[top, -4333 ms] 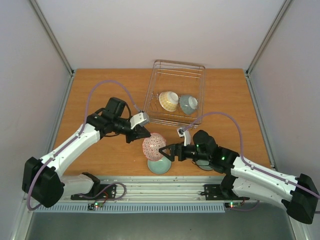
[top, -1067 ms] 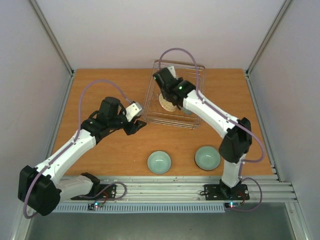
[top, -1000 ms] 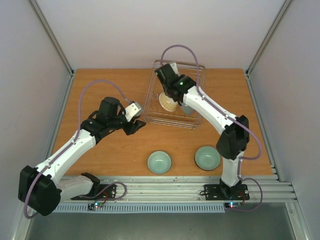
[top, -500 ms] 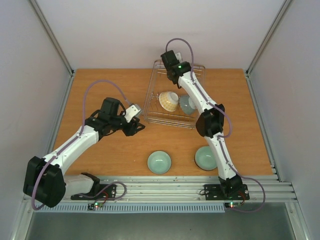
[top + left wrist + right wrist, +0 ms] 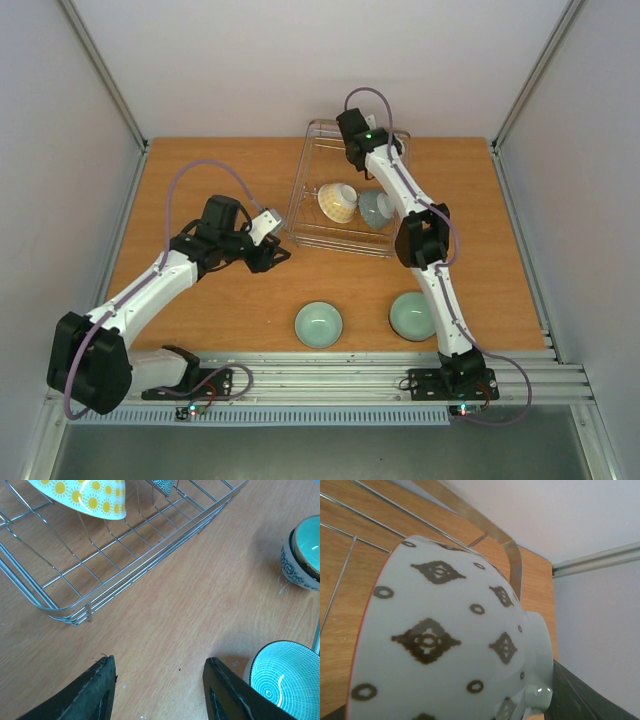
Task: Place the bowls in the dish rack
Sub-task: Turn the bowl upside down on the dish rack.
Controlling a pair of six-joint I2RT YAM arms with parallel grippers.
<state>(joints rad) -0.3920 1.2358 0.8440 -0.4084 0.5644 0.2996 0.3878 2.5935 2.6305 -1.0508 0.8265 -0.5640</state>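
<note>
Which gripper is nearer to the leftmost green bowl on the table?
Left. The left gripper is over the table just beyond the green bowl; the right gripper is at the dish rack's far end, holding a patterned bowl.

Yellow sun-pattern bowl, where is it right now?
The yellow bowl lies inside the dish rack in the top view, in its left half, beside the grey-blue bowl.

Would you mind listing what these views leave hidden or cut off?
- Top view: the diamond-patterned bowl is hidden under the right arm above the dish rack.
- Right wrist view: that bowl fills the frame, hiding most of the rack.
- Left wrist view: the yellow-flowered bowl and two teal-lined bowls are cut off by frame edges.
</note>
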